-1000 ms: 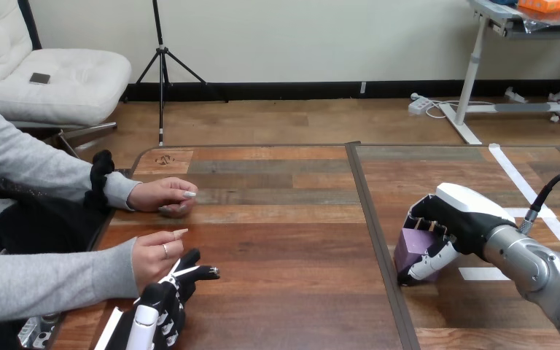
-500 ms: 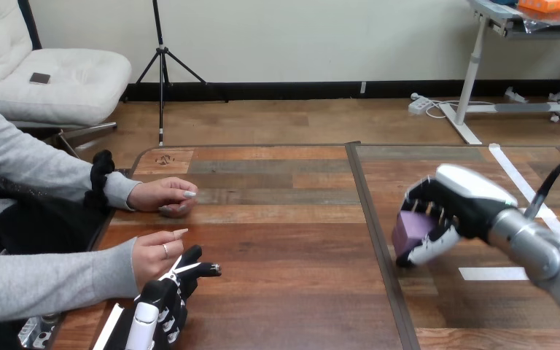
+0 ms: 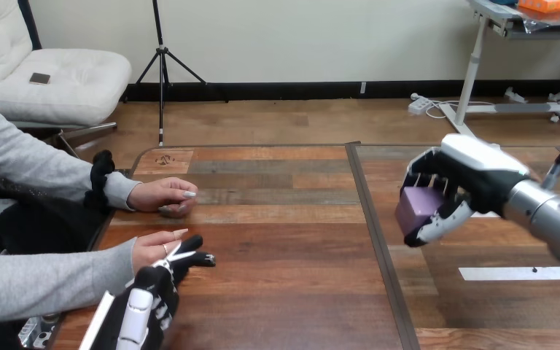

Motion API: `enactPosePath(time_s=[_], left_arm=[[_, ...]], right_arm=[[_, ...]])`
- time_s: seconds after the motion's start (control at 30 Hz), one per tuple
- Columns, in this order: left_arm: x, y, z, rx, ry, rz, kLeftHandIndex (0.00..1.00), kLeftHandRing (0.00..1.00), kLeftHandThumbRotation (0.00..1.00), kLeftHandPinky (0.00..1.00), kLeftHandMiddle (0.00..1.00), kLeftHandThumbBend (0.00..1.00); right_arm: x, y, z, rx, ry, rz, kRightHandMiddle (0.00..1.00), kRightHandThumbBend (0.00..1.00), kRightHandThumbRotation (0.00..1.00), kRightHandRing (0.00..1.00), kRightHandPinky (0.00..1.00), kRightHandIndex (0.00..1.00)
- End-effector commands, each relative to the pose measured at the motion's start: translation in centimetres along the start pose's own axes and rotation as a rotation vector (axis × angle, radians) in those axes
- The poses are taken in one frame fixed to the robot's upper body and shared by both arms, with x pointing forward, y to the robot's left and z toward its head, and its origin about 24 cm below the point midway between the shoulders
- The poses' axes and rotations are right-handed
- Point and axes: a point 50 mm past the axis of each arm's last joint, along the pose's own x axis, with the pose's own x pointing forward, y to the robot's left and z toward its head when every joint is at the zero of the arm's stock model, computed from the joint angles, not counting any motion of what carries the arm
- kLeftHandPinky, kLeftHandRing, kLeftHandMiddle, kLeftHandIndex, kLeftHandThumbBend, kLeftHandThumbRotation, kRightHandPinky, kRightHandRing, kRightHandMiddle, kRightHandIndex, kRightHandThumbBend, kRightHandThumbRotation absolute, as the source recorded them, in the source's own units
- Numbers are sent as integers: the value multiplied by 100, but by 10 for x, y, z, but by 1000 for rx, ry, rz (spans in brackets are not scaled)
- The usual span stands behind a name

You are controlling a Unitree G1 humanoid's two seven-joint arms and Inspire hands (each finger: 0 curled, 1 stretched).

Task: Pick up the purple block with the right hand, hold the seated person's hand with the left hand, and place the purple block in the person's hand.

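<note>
Right side of the frame: the right hand (image 3: 470,182) has its fingers curled round the purple block (image 3: 417,205), thumb clamped underneath, the block tucked in the palm above the tabletop (image 3: 284,248). Down at lower left, the left hand (image 3: 162,281) hovers above the table with fingers stretched out fairly straight, overlapping the person's nearer hand (image 3: 149,249) in view, and it looks like touching rather than gripping, though the overlap makes that hard to judge. The person's other hand (image 3: 162,195) rests loosely curled on the tabletop further up, well apart from the block.
</note>
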Motion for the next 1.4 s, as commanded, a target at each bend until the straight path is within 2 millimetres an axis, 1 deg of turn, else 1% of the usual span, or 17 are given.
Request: enactPosePath(time_s=[0.0,0.07,0.17,0.2,0.37,0.47,0.5,0.53,0.57,0.67,0.77,0.8,0.97,1.07,1.1,1.17,1.37], left_arm=[[19,-5,22,89,-142,-25,61,91,100,98,86,45],[22,-3,26,129,-158,-31,61,89,98,94,84,40],[26,-1,30,167,-178,-35,61,85,92,84,82,35],[27,-1,31,173,-182,-36,61,83,85,78,81,33],[33,3,42,238,-198,-58,64,80,67,68,79,31],[36,6,51,314,-213,-68,66,79,55,65,78,33],[37,7,54,340,-218,-70,67,79,51,64,78,35],[38,8,56,358,-220,-71,68,78,44,63,78,38],[39,10,61,407,-225,-73,68,78,42,63,78,39],[42,14,72,502,-237,-69,69,77,36,62,77,47],[45,18,81,577,-255,-61,69,75,33,60,76,57],[46,19,84,597,-262,-58,69,73,31,59,75,62],[53,22,101,734,-300,-39,68,69,27,54,72,69],[56,23,111,795,-308,-29,67,67,25,53,71,74],[57,24,114,813,-309,-27,67,66,25,52,71,78],[58,25,120,849,-312,-23,67,65,25,51,70,80],[62,27,135,892,-337,-19,68,66,25,51,72,86]], right_arm=[[-2,-33,14,-39,-76,-63,44,78,0,40,36,44],[-2,-36,15,-45,-80,-52,44,78,0,40,36,43],[-3,-38,17,-52,-86,-35,44,78,0,40,36,43],[-3,-39,18,-53,-87,-30,44,78,0,40,36,43],[-4,-41,20,-67,-97,-13,44,79,0,40,36,43],[-5,-41,22,-75,-104,-10,44,79,0,39,35,43],[-5,-41,22,-76,-105,-9,44,79,0,39,35,43],[-5,-41,22,-77,-105,-8,44,80,0,39,35,43],[-5,-41,22,-80,-106,-7,43,80,0,39,35,43],[-5,-41,22,-84,-106,-6,44,80,0,40,35,43],[-5,-42,22,-85,-103,-6,44,80,0,40,36,43],[-5,-41,22,-84,-102,-7,44,79,0,41,36,43],[-3,-41,21,-74,-92,-15,45,79,0,41,37,43],[-2,-41,21,-67,-86,-19,44,79,0,41,36,43],[-2,-40,21,-66,-86,-20,44,79,0,41,36,43],[-2,-40,21,-64,-85,-21,44,79,0,41,36,43],[-2,-39,20,-56,-82,-26,44,80,0,40,35,43]])
